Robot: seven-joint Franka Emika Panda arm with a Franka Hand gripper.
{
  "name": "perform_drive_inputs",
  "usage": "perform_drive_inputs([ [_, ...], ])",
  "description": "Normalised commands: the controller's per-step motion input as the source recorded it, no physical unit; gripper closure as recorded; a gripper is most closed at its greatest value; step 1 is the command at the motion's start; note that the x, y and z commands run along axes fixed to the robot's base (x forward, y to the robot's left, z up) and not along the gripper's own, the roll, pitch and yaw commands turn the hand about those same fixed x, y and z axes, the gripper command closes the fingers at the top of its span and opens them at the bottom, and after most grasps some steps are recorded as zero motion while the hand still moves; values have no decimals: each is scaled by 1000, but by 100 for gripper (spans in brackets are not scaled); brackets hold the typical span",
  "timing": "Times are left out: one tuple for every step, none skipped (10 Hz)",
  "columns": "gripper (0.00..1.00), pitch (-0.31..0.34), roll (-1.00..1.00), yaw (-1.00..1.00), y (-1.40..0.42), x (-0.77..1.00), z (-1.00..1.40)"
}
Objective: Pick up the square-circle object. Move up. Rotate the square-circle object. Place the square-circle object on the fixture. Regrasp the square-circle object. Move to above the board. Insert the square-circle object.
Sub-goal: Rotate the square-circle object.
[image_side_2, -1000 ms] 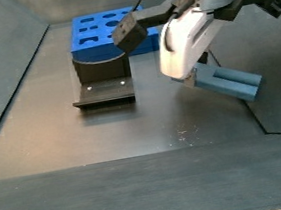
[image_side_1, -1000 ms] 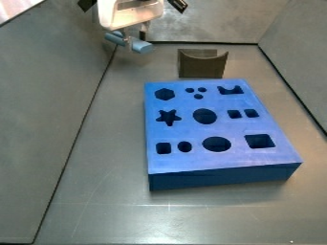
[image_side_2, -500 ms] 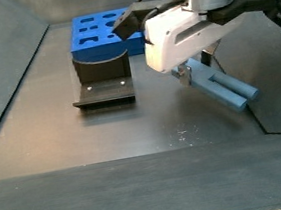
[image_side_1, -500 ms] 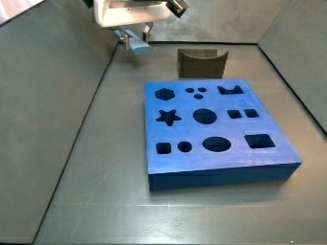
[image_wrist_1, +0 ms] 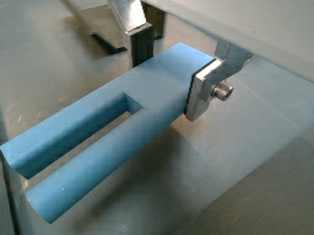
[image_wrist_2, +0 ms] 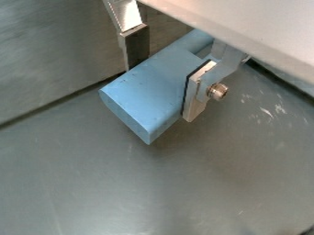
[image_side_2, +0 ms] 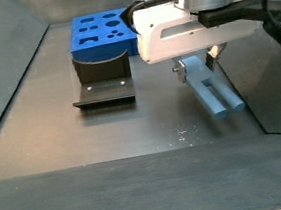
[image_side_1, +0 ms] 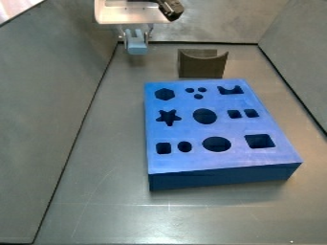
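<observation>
Gripper (image_side_2: pixel 193 63) clamps the peg (image_side_2: pixel 211 89), now twisted round but still flat since earlier; rotation stopped, fixture (image_side_2: pixel 103 90) placement next.

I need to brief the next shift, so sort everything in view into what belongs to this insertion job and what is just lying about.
Part of the job:
- the square-circle object, held off the floor
- the gripper, its fingers clamped on that piece
- the fixture, nothing on it
- the board, its cut-outs unfilled

Just lying about:
- nothing that these views show
</observation>
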Motion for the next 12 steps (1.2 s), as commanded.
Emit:
perform_drive_inputs([
  [100, 15, -42, -719, 25, 16, -2],
  [100, 15, -42, -491, 25, 16, -2],
  [100, 14, -42, -328, 25, 16, -2],
  [100, 0, 0, 0, 0, 0, -747],
  [100, -11, 0, 40, 1, 13, -727],
  [100, -42, -10, 44, 1, 36, -643],
  [100, -63, -39, 39, -1, 30, -515],
  [100, -79, -60, 31, 3, 26, -416],
  [100, -87, -81, 27, 9, 28, -321],
  [100, -92, -103, 27, 12, 28, -232],
  [0, 0, 0, 0, 0, 0, 0],
  [0, 0, 0, 0, 0, 0, 1000],
])
